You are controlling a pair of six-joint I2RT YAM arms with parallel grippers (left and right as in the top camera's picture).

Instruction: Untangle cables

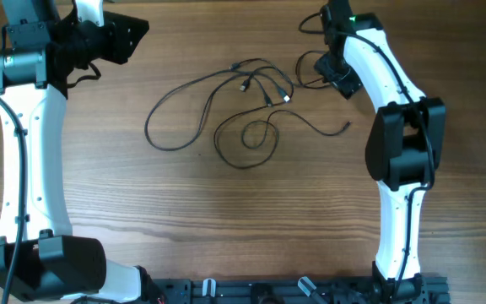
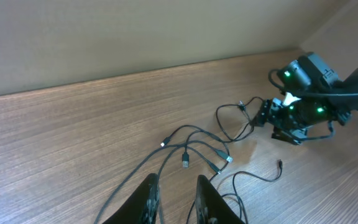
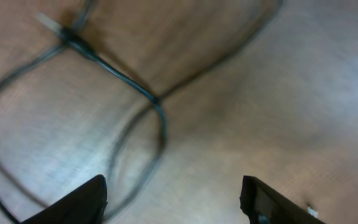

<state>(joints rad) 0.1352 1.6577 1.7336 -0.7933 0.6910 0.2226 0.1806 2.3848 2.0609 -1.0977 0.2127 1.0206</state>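
The cables (image 1: 251, 82), several thin black flexible wires with small plug ends, are lying in one loose tangle on the brown wood-grain table (image 1: 226, 219), crossing one another where the plugs are gathering and trailing out into wide loops. The tangle is sitting between the two arms, with its nearest loop just beside the right gripper (image 1: 337, 78) and the whole bundle well apart from the left gripper (image 1: 129, 38). In the right wrist view a dark strand (image 3: 120, 78) is running just ahead of the right gripper (image 3: 174, 182), curling down towards one of its fingers; the picture is blurred, so whether that finger is touching the wire cannot be told. Its jaws are standing wide with part of that strand between them, holding nothing. In the left wrist view the left gripper (image 2: 176, 182) is looking out over the cables (image 2: 191, 146) from farther back, its jaws standing narrow with a small gap and nothing gripped. Judging from this, the work is sitting at the reaching step: no strand is being lifted and the wires are not yet separated. The next move is probably calling for the right gripper to be lowering over that near loop, straddling one single wire rather than a crossing, and closing on it before drawing it sideways away from the rest.
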